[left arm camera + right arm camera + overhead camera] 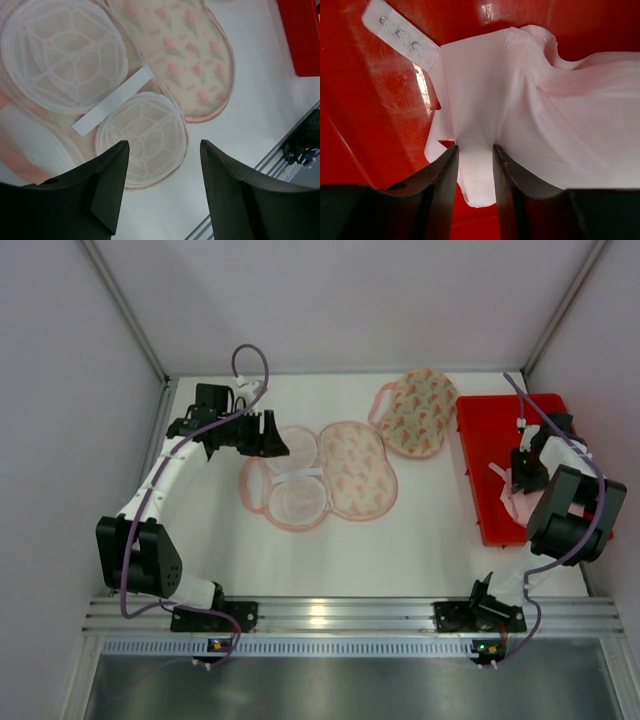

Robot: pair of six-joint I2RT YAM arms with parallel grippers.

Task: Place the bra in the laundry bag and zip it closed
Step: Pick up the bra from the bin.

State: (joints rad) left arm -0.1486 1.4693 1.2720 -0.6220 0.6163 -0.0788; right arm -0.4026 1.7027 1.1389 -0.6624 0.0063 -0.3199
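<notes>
the left gripper hangs with its jaws open and empty over the left half of the laundry bag, which lies unzipped and spread flat near the middle of the table. a second floral pouch sits just beyond it. to the right, the bra lies inside the red bin, and the right gripper is part open over a fold of its pink fabric near the bottom edge.

the step in hand looks like gripping the bra to lift it out of the bin. the fingers have yet to pinch the cloth; once they do, a straight, slow rise would suit, letting the rest hang free before crossing over the bin wall. the left gripper would do well to stay clear of the bag's middle so the bra can land on the mesh cups.

the top view gives the layout: bag and bin well apart. only the right wrist view shows the fabric at the fingers and the hook tab lying loose on the bin floor. the left wrist view and the top view both show the white strap across the cups.
</notes>
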